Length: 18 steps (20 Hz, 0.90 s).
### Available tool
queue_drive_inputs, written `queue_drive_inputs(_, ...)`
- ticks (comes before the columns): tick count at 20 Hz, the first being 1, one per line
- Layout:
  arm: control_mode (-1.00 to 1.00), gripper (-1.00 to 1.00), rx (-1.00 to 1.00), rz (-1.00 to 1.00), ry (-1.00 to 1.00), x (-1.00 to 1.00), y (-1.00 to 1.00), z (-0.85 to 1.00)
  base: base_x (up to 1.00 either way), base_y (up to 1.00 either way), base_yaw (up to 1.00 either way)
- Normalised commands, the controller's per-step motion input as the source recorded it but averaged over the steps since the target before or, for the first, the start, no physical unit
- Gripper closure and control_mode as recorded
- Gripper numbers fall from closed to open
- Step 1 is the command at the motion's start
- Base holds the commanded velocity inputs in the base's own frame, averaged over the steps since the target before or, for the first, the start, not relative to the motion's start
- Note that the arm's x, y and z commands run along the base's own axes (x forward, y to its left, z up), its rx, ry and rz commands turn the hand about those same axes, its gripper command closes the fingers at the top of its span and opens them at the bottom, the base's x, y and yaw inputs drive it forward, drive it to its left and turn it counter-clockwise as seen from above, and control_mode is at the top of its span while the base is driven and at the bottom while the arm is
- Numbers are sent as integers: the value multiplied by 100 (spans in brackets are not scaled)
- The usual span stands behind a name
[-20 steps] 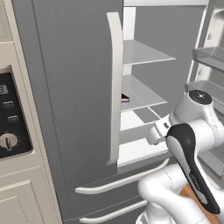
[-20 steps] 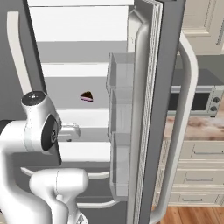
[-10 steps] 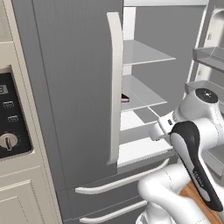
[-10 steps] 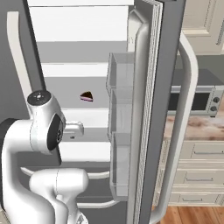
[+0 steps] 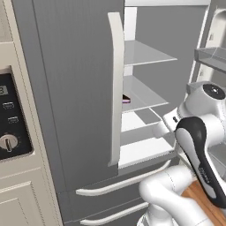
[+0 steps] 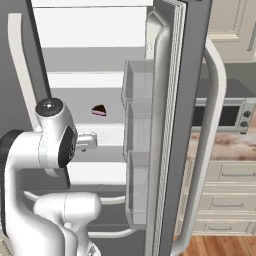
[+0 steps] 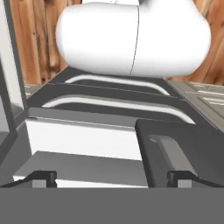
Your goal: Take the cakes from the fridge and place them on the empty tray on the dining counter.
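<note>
The fridge [image 5: 79, 88] has its left door shut and its right door [image 6: 170, 125] swung wide open, showing white walls and glass shelves. One of the cakes, a dark chocolate wedge [image 6: 99, 110] with a pink layer, sits on the middle shelf; in the left base view this wedge [image 5: 126, 99] peeks out from behind the cream door handle. My gripper [image 7: 111, 177] is open with nothing between its fingertips [image 7: 40, 176], and it looks down at the fridge's lower drawer fronts. My wrist [image 6: 86, 141] is in front of the opening, below the wedge. The tray and the dining counter are out of view.
Clear door bins [image 6: 137, 150] line the inside of the open door. A black oven panel [image 5: 11, 128] in a cream cabinet stands left of the fridge. A microwave [image 6: 225, 115] on a marbled counter sits beyond the open door. Two drawer handles [image 5: 123, 183] run across below.
My arm has shifted slightly up and to the right, with the wrist edging closer to the fridge opening. The wedge and the doors have not moved.
</note>
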Motion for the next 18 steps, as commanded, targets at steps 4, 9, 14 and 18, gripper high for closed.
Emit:
queue_drive_inputs(4,-100,-100,0,9,-1,42,0,0,0,0,0)
queue_drive_inputs(9,-100,-100,0,3,0,45,0,2,0,0,0)
queue_drive_inputs(14,-100,-100,0,0,0,30,0,15,0,0,0)
queue_drive_inputs(18,-100,-100,0,0,-1,28,0,17,0,0,0)
